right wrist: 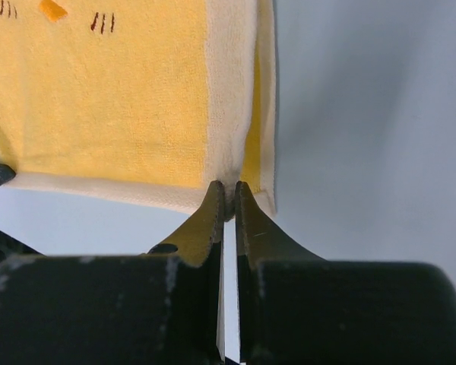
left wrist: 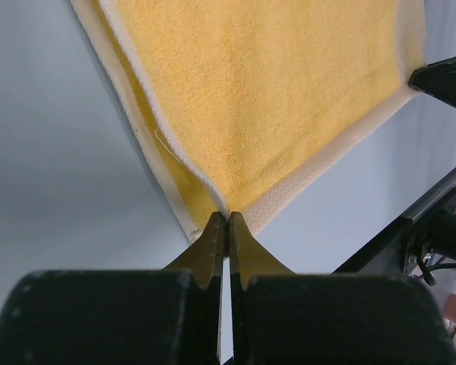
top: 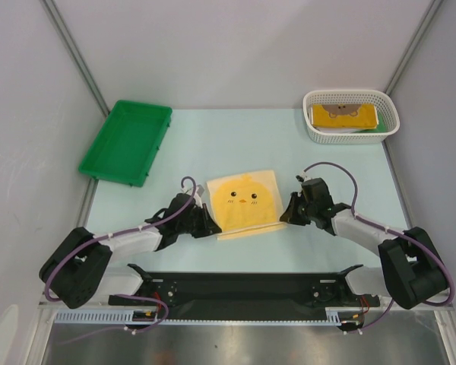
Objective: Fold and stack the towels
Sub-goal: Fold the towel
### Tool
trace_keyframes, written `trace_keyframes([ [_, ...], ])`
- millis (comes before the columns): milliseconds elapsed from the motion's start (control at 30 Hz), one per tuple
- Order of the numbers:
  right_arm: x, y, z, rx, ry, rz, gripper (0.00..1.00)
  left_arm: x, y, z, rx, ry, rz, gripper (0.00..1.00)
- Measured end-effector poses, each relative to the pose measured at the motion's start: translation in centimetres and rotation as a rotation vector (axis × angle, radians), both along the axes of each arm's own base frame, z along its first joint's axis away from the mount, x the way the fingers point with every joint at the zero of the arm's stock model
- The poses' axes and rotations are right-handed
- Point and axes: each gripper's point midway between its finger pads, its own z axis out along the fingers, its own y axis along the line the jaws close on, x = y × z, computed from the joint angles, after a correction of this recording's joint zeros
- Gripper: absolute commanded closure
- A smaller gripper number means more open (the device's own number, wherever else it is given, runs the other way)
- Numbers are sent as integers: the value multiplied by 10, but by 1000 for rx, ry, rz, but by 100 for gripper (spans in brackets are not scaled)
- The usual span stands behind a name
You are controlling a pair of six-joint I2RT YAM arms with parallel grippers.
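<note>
Here, both hands were clamped on the yellow towel [top: 243, 199]: my left gripper [left wrist: 227, 220] pinched the corner nearest it, my right gripper [right wrist: 229, 190] the other near corner, so the cloth lay flat straight ahead of both, the pinched edge running hand to hand. Neither arm was nearer, and I judged the fold must carry that edge forward. The green tray [top: 125, 141] lay well beyond the left hand and the white basket [top: 349, 135] with folded towels [top: 342, 115] well beyond the right, neither in the way.
</note>
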Motion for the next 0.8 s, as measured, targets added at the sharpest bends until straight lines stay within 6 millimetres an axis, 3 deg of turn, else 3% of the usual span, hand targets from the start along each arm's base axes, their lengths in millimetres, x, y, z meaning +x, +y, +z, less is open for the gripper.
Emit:
trace_keyframes([
  [233, -6, -1, 1, 4, 7, 3, 100, -4, 0, 13, -34, -36, 8, 100],
  [433, -29, -1, -14, 32, 59, 20, 100, -27, 10, -7, -44, -5, 13, 100],
  [667, -29, 1, -11, 38, 62, 21, 100, -28, 8, -12, -40, 17, -2, 100],
  [800, -21, 0, 5, 20, 52, 5, 100, -19, 1, 5, -23, 17, -13, 100],
])
